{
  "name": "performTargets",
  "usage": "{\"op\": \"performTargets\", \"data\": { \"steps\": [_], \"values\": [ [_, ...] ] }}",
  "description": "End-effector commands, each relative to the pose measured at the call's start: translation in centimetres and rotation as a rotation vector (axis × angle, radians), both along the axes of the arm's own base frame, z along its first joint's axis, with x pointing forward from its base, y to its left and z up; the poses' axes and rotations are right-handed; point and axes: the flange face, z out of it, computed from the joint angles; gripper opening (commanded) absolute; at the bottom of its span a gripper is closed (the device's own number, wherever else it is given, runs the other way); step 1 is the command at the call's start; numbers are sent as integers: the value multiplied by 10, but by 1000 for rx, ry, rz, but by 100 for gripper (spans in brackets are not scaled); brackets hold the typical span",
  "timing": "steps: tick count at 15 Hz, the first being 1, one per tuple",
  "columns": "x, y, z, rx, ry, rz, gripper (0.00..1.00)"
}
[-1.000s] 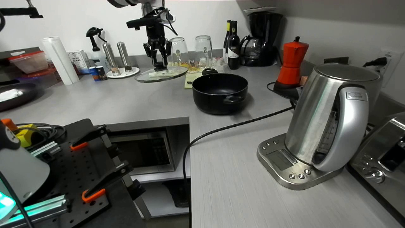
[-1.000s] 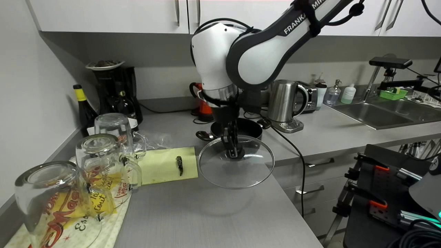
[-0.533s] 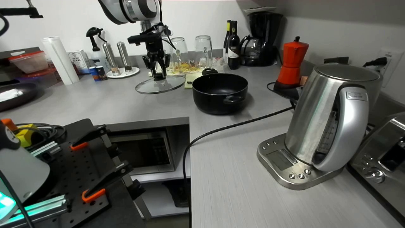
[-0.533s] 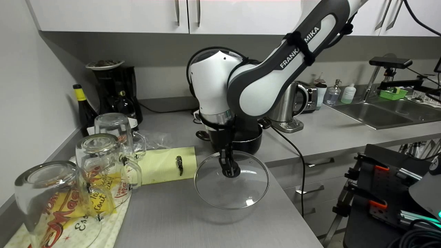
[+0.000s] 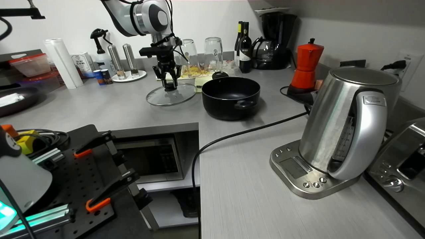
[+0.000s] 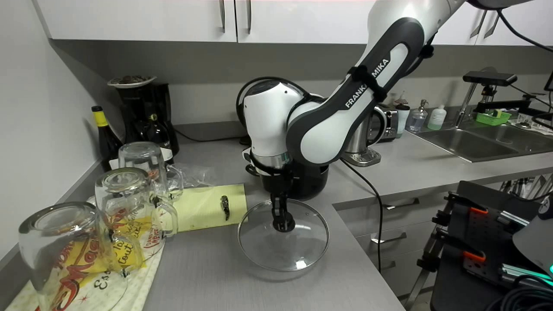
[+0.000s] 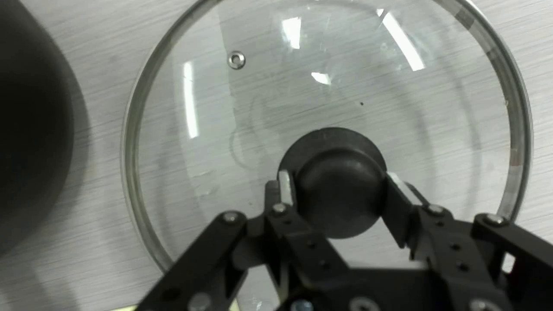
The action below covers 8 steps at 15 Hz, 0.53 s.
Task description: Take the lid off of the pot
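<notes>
The round glass lid [image 5: 159,97] with its black knob is off the pot, low over the counter beside it. It also shows in an exterior view [image 6: 281,255], with a faint shadow below its rim, and in the wrist view [image 7: 276,103]. Whether its rim touches the counter is hard to tell. My gripper [image 5: 170,85] is above the lid, its fingers on both sides of the knob; in the wrist view the gripper [image 7: 339,190] is shut on the knob. The black pot [image 5: 230,103] stands uncovered; in an exterior view the arm partly hides the pot [image 6: 310,181].
A yellow sheet [image 6: 203,209] with a small dark item lies beside the lid. Upside-down glass mugs [image 6: 129,207] stand along the wall side. A steel kettle [image 5: 345,122] and a red moka pot [image 5: 306,63] stand beyond the pot. A black cable [image 5: 252,127] crosses the counter edge.
My gripper and the lid have come down toward the counter and shifted a little. The lid has stayed nearly level. The pot has not moved.
</notes>
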Motion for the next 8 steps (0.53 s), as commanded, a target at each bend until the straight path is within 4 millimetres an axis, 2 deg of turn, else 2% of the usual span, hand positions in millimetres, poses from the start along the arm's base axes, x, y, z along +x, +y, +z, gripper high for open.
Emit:
{"op": "performTargets", "data": {
  "steps": [1,8],
  "values": [
    [4,-8,2,43,-17,28,25],
    [5,-18,-18,38,17,36,25]
  ]
}}
